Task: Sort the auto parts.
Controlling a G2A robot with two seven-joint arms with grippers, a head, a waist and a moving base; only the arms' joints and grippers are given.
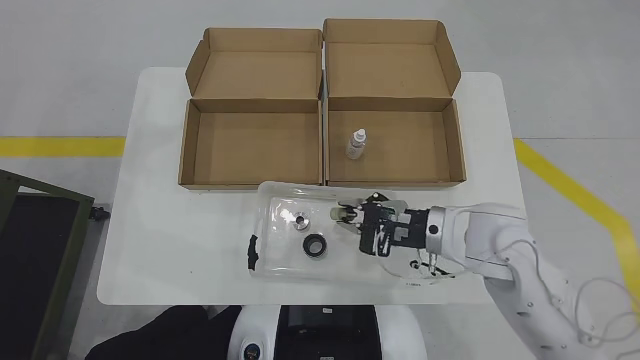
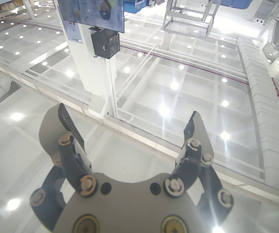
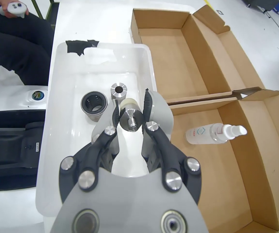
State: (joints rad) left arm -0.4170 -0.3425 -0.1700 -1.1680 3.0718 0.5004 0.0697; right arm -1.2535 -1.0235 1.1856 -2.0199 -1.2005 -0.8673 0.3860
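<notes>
Over the white tray (image 3: 100, 49), my right pincer (image 3: 131, 109) is clamped on the threaded steel stud (image 3: 131, 120). It's already lifted clear of the tray rim; I should now swing it to a cardboard box (image 3: 173, 56). My left pincer (image 2: 127, 109) gapes, empty.

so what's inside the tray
A black sleeve and a silver collet; a metal stud is held above the tray in the right gripper. The gripper covers the tray floor beneath it, so anything there is hidden.
</notes>
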